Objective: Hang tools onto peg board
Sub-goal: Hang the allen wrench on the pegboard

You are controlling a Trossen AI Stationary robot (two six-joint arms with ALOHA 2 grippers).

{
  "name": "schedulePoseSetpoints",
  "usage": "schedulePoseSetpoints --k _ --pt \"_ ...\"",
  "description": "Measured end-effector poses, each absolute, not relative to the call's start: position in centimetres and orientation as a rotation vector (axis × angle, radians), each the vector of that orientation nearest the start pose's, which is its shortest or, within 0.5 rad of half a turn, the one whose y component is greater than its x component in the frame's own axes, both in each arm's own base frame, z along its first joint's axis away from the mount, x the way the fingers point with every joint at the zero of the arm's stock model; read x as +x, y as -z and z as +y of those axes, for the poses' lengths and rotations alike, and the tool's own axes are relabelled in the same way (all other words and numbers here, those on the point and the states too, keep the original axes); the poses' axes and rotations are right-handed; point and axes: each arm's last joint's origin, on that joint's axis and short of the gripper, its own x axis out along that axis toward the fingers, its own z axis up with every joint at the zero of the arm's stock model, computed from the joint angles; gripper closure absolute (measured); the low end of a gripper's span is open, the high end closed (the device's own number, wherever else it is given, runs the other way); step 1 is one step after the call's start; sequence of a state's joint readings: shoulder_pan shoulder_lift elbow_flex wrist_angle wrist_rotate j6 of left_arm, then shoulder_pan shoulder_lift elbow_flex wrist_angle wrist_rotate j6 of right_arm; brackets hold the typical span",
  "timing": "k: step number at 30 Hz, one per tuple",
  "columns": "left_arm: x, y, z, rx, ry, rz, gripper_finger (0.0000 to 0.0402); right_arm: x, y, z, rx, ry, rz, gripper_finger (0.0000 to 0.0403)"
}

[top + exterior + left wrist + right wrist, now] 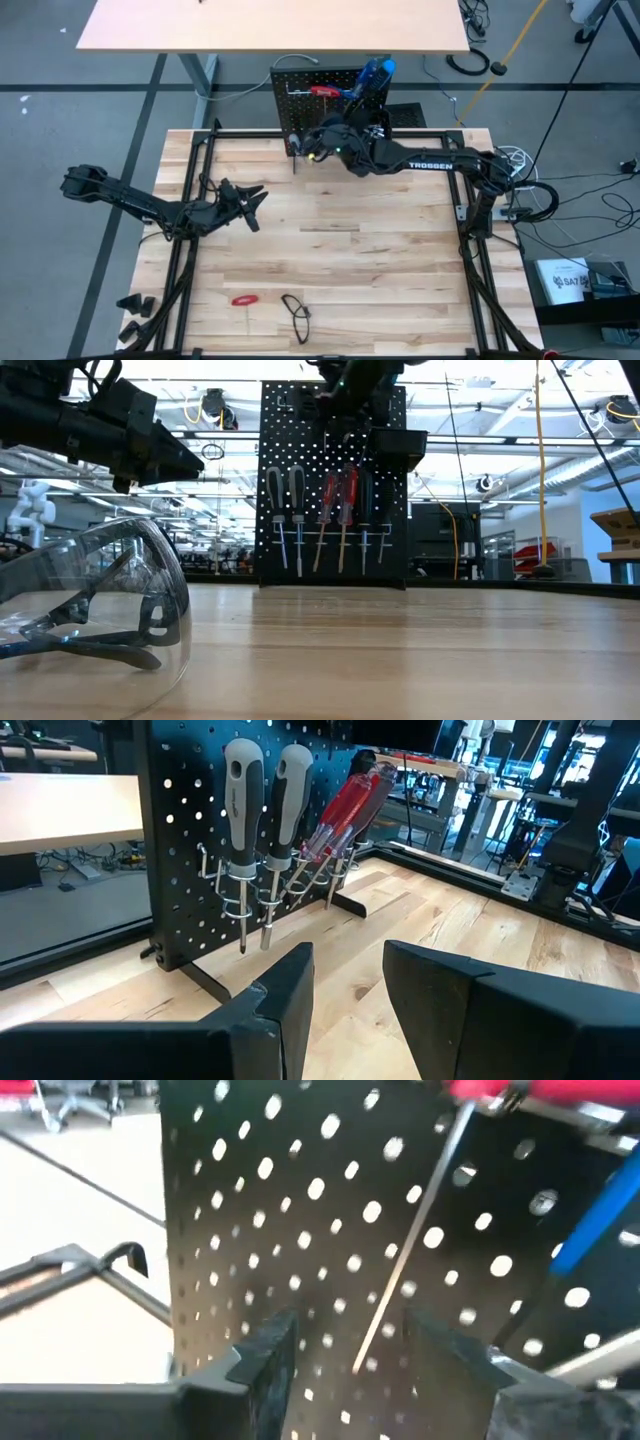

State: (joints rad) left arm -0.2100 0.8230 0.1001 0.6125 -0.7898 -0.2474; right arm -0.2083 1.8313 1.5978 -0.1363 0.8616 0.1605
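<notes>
Right hand (pixel 303 152) sits at the small upright black perforated peg board (pixel 310 85), about 12 o'clock on the wooden tabletop (pixel 330 250). Its fingers are spread, nothing between them; a thin metal shaft (pixel 410 1245) hangs just past them, likely so the tool stays on its hook. Grey-handled screwdrivers (pixel 262 795) and red-handled screwdrivers (pixel 350 800) hang in ring hooks. Left hand (pixel 245 205) waits at 9 o'clock, fingers apart, empty. Red-handled tool (pixel 245 299) lies at 8 o'clock beside clear safety glasses (pixel 297 312), not hung yet.
</notes>
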Motion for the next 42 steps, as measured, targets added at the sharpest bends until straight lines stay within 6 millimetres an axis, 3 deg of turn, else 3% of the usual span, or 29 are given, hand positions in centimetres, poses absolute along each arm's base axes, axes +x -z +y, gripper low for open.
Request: schedulePoseSetpoints --k 7,15,20,28,35,39,42 --pt "15.2 -17.0 -1.1 -0.186 -0.588 0.026 0.0272 41.0 -32.2 -8.6 0.003 1.034 0.349 0.0231" --pt "15.3 -17.1 -1.2 -0.164 -0.546 0.034 0.0272 41.7 -32.2 -3.7 -0.007 0.913 0.344 0.0231" --pt "15.6 -17.1 -1.8 -0.042 -0.348 0.073 0.0272 41.7 -31.6 0.4 0.029 0.755 0.399 0.0231" --pt "15.8 -17.4 -2.8 -0.002 0.021 0.079 0.0272 40.3 -28.9 7.3 0.163 0.453 0.582 0.0231" --pt "17.0 -21.4 -4.5 -0.014 0.188 0.029 0.0272 38.1 -26.3 13.0 0.111 0.391 0.619 0.0231" --pt "17.5 -23.2 -6.1 -0.047 0.176 0.180 0.0272 37.0 -25.2 14.7 0.067 0.417 0.612 0.0231" --pt "17.4 -23.6 -7.4 -0.165 0.154 0.299 0.0272 36.6 -24.7 15.3 0.057 0.395 0.631 0.0231"
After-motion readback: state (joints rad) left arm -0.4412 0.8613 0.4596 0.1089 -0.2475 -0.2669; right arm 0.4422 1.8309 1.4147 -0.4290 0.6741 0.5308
